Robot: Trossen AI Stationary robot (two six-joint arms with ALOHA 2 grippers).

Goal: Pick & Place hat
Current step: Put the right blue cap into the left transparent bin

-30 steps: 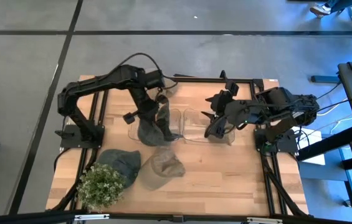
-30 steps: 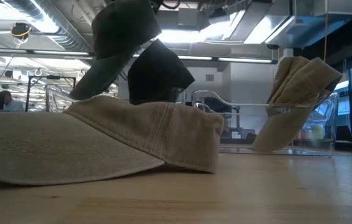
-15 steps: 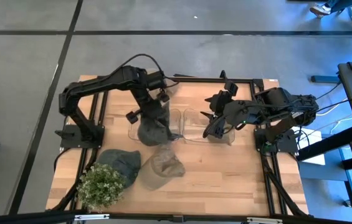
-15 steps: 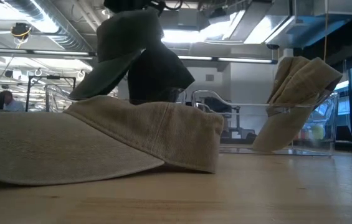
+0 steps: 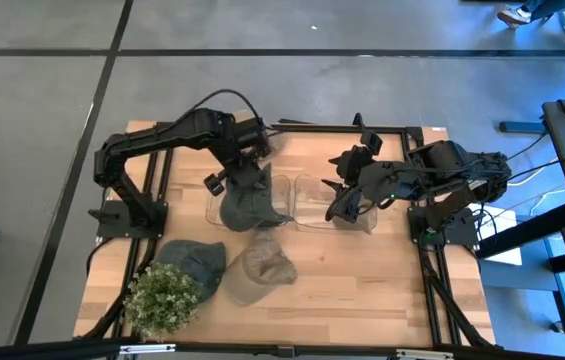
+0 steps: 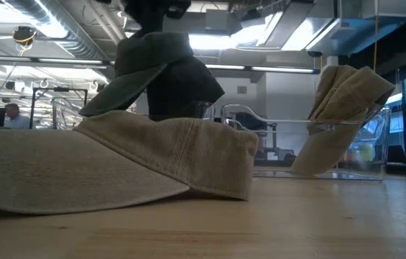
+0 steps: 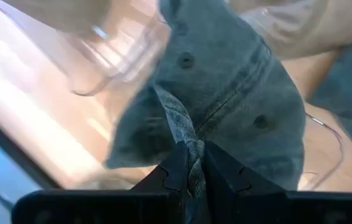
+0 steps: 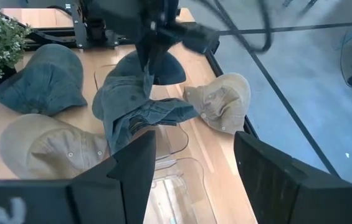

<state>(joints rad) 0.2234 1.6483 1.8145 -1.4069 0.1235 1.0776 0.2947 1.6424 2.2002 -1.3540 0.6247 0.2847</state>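
My left gripper (image 5: 246,167) is shut on a dark grey-green cap (image 5: 246,203) above the left clear bin (image 5: 214,212). In the low view this cap (image 6: 145,61) hangs with its brim slanting down, in front of a darker cap (image 6: 185,86) that stands in the bin. My right gripper (image 5: 346,203) is open above the right clear bin (image 5: 310,205), which holds a beige hat (image 6: 346,108) leaning against its wall. From the right wrist, its fingers (image 8: 132,171) are spread wide and touch nothing. My left gripper pinches a raised fold of the cap's crown (image 7: 185,140) between its two fingers (image 7: 174,171), coming from above and pointing down. The cap hangs below the fingers, its brim tilted downward. Whether its lower edge touches the bin cannot be told.
On the near part of the table lie a grey-blue cap (image 5: 197,260) and a beige cap (image 5: 262,268), beside a potted plant (image 5: 162,295) at the near left corner. Another beige hat (image 8: 222,109) lies by the far edge. Black frame rails border the table.
My left gripper has moved down over the left bin, still shut on the cap. The cap has come down with it, and its brim now sits near the bin's rim. The right arm has kept still.
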